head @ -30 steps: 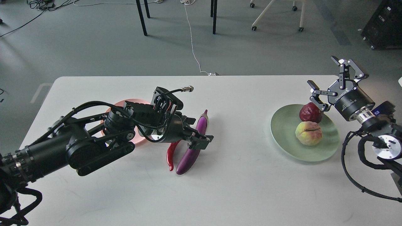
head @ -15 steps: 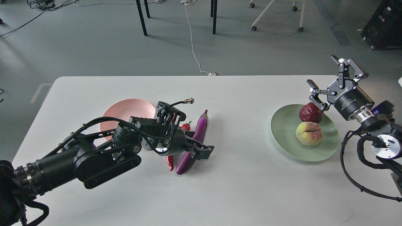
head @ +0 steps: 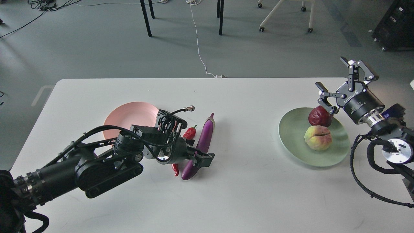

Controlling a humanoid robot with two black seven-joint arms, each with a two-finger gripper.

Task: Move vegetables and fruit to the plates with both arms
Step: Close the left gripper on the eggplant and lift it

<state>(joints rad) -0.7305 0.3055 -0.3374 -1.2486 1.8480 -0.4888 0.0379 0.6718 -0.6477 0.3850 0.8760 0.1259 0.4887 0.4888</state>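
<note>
Table (head: 226,194): plain white. Eggplant (head: 204,137): glossy purple, pale cap. Chili (head: 190,132): red, green stem. Left plate (head: 129,113): plain pink. Right plate (head: 292,129): pale green. Pomegranate (head: 318,116): dark red. Peach (head: 318,137): yellow-green, pink blush, brown crease. Arms: black, silver rings.

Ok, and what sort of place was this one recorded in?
Most likely a lab or office workspace, not a kitchen. The white table stands on a plain grey floor with loose cables running across it, a wheeled chair base behind, and dark equipment at far right.
</note>
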